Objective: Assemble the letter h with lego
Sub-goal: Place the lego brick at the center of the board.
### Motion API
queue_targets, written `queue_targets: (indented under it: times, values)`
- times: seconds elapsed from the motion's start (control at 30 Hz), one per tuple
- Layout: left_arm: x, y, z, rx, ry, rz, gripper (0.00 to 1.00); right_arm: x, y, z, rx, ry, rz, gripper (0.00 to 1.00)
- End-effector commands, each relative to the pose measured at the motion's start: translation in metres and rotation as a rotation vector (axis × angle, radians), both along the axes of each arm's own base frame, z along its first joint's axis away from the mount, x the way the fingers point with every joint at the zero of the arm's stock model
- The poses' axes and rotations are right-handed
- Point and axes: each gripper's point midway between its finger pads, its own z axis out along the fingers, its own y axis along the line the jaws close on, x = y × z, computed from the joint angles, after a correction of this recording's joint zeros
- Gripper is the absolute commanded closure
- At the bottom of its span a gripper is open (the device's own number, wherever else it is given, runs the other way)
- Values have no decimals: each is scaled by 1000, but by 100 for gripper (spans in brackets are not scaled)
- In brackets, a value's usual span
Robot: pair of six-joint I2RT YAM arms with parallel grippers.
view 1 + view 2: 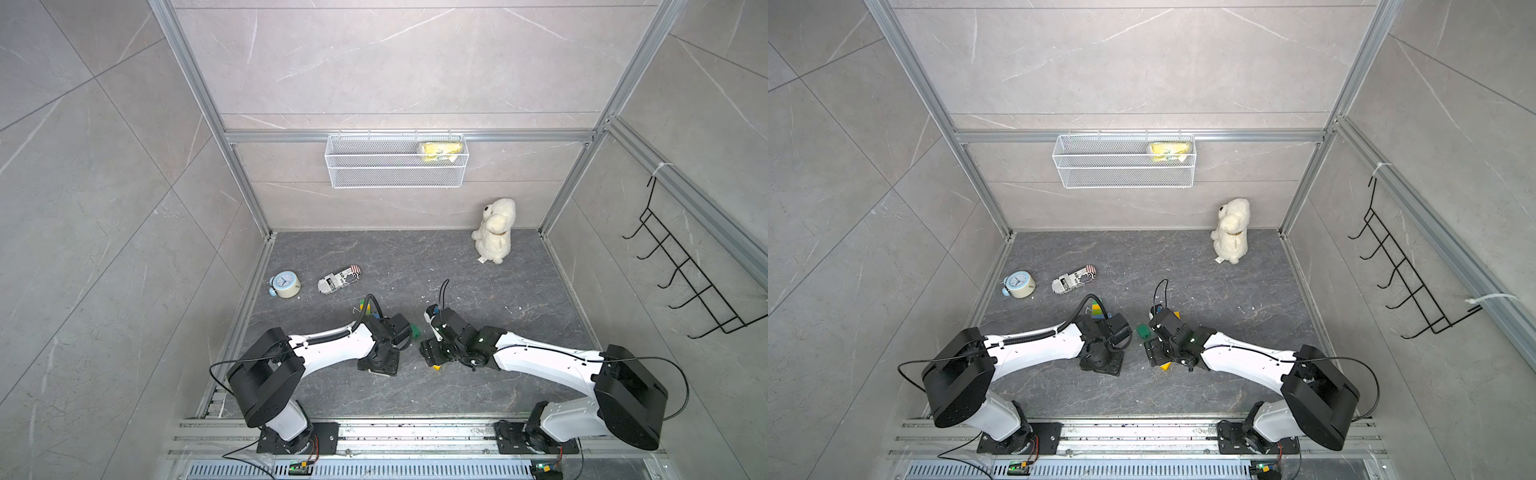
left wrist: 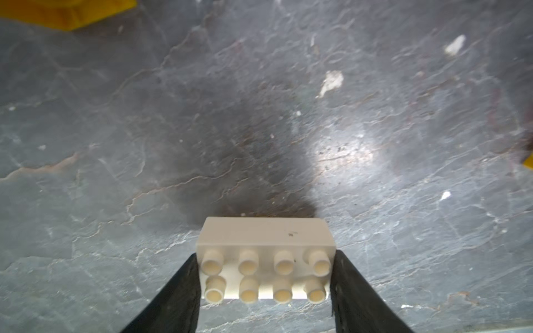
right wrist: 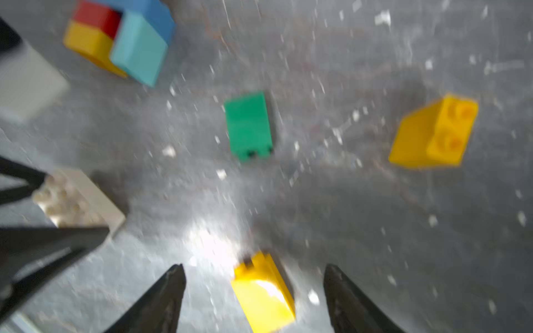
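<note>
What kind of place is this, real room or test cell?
Probably a robot test cell dressed as a home corner: aluminium frame holding tile-look panels, left arm and right arm mounted on a rail, household props like a wire basket, plush toy, alarm clock.

Looking into a booth of pale veined walls edged with metal rails. Seeing a dark grey floor catching a bright glare, a white wire basket hanging on the back wall, and a black hook rack, possibly wire, at the side.
</note>
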Motion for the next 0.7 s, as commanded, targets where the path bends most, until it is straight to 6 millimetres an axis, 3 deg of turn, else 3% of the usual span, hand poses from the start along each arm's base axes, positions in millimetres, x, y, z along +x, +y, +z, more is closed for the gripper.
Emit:
queue_targets:
  times: [0.0, 0.1, 0.4, 0.67]
  values:
    - [7, -9, 1, -35, -32, 21, 51, -31, -26, -4, -101, 103, 46, 17]
    - [9, -14, 9, -56, -40, 17, 38, -35, -32, -12, -161, 140, 67, 15]
    - [0, -13, 31, -125, -36, 18, 21, -23, -14, -31, -195, 155, 134, 15]
    - [-4, -7, 40, -137, -45, 22, 19, -14, -5, -45, -235, 177, 143, 17]
